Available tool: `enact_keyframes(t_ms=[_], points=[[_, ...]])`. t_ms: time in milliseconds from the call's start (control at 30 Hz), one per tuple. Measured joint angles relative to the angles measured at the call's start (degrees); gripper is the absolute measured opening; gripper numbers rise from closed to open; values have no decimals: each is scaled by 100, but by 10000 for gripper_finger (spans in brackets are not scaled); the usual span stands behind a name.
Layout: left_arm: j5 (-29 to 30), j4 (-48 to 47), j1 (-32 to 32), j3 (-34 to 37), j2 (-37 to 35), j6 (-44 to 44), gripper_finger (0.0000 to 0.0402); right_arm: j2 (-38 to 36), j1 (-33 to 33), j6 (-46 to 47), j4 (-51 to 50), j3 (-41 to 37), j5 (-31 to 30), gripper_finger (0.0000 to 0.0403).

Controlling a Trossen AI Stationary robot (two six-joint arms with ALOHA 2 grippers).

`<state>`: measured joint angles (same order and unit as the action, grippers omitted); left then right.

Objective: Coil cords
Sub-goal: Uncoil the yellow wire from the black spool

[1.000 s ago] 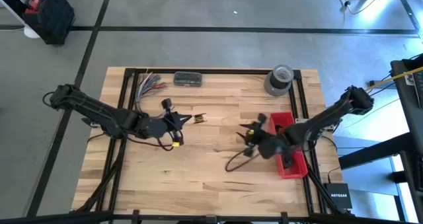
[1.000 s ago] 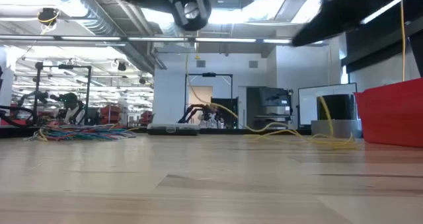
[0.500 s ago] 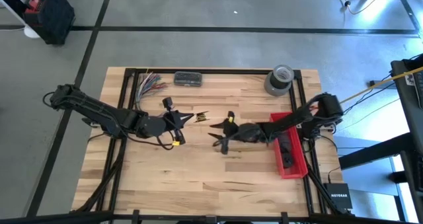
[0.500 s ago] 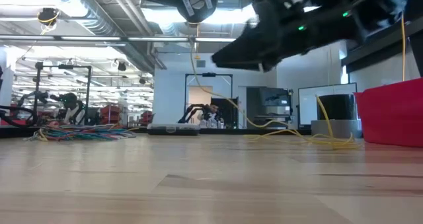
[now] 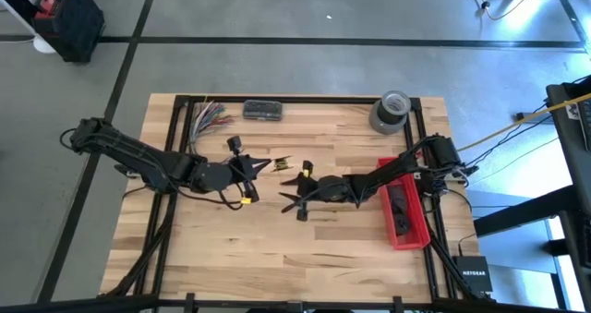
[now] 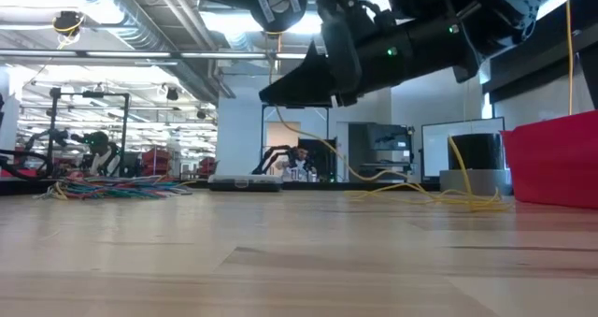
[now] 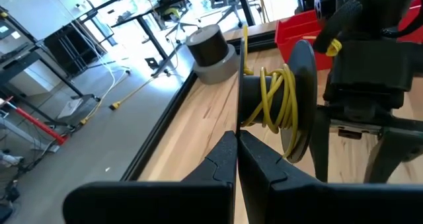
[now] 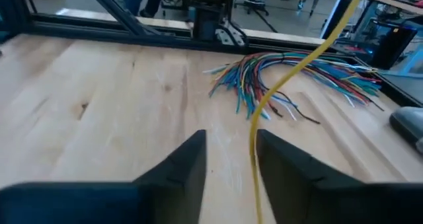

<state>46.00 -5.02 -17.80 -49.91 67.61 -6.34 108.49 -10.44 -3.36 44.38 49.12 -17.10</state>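
My left gripper [image 5: 265, 165] is held above the table's middle, shut on a black spool [image 7: 274, 105] wound with yellow cord [image 7: 277, 98]. The spool hangs high over the table in the low view [image 6: 276, 4]. From it the cord drops [image 6: 277, 69] and trails along the far table top [image 6: 402, 188]. My right gripper [image 5: 288, 191] is open, just right of the spool. In the right wrist view [image 8: 231, 164] a strand of the cord [image 8: 254, 145] runs between its fingers. I cannot tell whether the strand touches them. My left gripper is shut on the rim of one of the spool's discs, coming level from the table's left. The shut fingertips [image 7: 236, 141] hide the exact place of contact. The spool is lifted clear of the table, its discs upright, with cord wound round the hub.
A red bin [image 5: 406, 207] stands at the right edge, under the right arm. A grey tape roll [image 5: 390, 110] stands at the far right. A dark case [image 5: 262, 110] and a fan of multicoloured wires [image 5: 208, 117] lie along the far edge. Bare wood lies near the front edge.
My right gripper has swung from beside the red bin toward the table's left and now sits close to the spool. The left gripper and the spool have kept still.
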Motion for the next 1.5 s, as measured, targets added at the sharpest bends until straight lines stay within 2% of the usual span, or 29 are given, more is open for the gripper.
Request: enact_keyframes(t_ms=[233,400,467,633,833,1067,1167,1267,1400,1500], points=[[0,0,0,0,2,-12,0,11,-6,-296,20,4,-136,14],[0,202,48,0,2,-10,0,11,-145,-289,71,89,-134,22],[1,396,121,0,2,20,0,11,-242,-325,45,221,-133,13],[-7,264,332,0,4,354,0,-61,-570,-924,-237,584,-136,12],[97,-411,484,0,4,618,0,-892,-968,-1811,-1069,758,-905,6],[94,-861,438,0,4,511,0,-2221,-1346,-1942,-2695,758,-1988,8],[96,-949,355,0,4,481,0,-2631,-1503,-1703,-3653,758,-2472,7],[85,-811,186,0,-26,317,0,-2922,-1604,-966,-4844,758,-2722,8],[89,-54,-73,4,-96,-67,0,-2958,-1585,369,-6259,638,-2448,11],[87,439,-227,2,-98,-418,0,-2839,-1495,977,-6333,289,-2330,11]])
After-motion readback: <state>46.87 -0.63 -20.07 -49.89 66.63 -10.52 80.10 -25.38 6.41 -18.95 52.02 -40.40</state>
